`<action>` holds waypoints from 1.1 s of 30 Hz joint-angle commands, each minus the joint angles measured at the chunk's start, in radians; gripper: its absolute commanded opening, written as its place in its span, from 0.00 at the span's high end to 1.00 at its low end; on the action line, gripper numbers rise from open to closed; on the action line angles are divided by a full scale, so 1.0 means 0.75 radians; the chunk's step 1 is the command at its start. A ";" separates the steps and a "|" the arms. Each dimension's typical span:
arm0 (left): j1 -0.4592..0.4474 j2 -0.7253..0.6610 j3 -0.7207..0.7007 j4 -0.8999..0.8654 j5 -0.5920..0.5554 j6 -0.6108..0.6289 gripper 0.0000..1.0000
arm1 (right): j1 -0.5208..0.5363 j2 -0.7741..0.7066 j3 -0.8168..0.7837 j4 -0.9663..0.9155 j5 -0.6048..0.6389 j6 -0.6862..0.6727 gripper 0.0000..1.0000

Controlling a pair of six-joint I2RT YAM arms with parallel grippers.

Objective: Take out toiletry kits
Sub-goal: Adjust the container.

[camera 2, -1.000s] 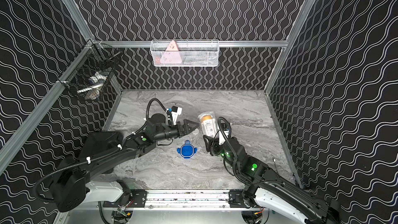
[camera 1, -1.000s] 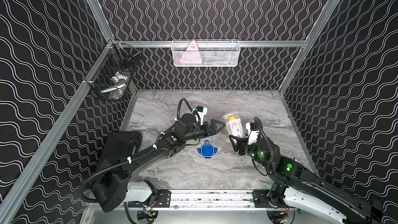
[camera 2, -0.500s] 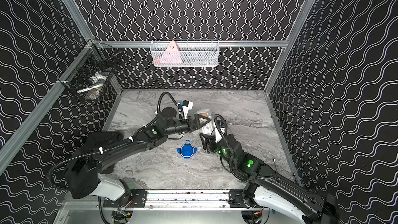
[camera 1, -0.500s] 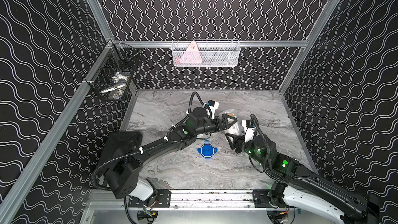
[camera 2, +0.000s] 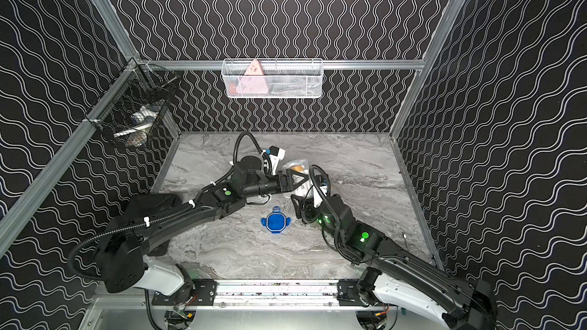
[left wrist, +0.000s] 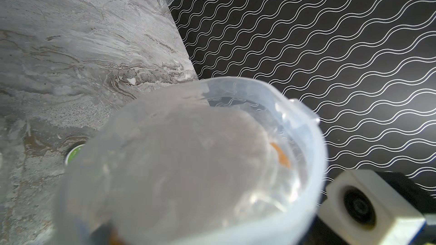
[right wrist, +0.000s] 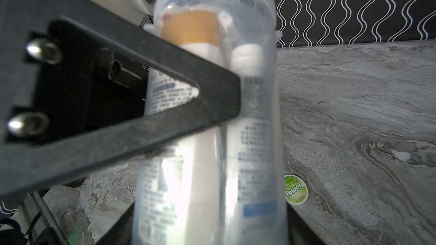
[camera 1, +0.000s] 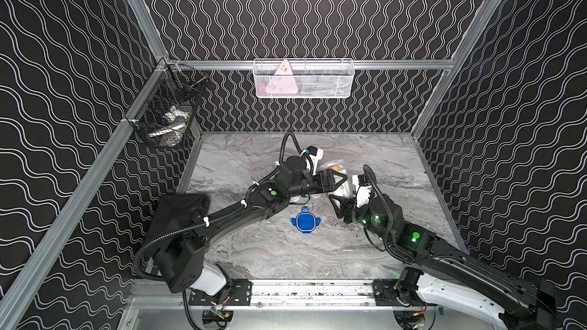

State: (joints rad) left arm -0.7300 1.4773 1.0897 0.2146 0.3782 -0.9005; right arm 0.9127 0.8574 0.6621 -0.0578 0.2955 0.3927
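Cup: the clear cup (camera 1: 333, 166), packed with toiletries, is held tilted above the desk (camera 1: 254, 249).
Right hand: the right hand (camera 1: 341, 200) is clamped on the cup's base, a finger on either side.
Left hand: the left hand (camera 1: 343, 180) straddles the cup higher up, one finger (right wrist: 165, 119) across its front. Whether it presses cannot be told.
Toiletries: a gold-capped white bottle (right wrist: 188, 27) and a toothpaste tube (right wrist: 250, 114) sit inside the cup.
Towel: the green-labelled towel pack lies on the desk just beside the cup.
Lid: the blue lid (camera 1: 305, 223) lies near the cup.
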 commanded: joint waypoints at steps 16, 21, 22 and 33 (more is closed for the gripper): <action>-0.027 -0.060 0.007 0.006 0.089 0.246 0.28 | -0.098 0.013 0.091 -0.124 -0.252 0.121 0.15; -0.031 -0.071 0.001 0.031 0.102 0.227 0.29 | -0.191 0.028 0.096 -0.122 -0.374 0.141 0.21; -0.033 -0.071 -0.001 0.032 0.102 0.224 0.29 | -0.197 0.021 0.089 -0.110 -0.381 0.142 0.24; -0.031 -0.072 -0.010 -0.015 0.036 0.225 0.05 | -0.211 0.012 0.132 -0.217 -0.365 0.131 0.51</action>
State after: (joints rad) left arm -0.7532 1.4384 1.0740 0.1864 0.4152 -0.7460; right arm 0.7563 0.8707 0.7422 -0.2039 -0.0174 0.4801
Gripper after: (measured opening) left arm 0.935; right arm 0.555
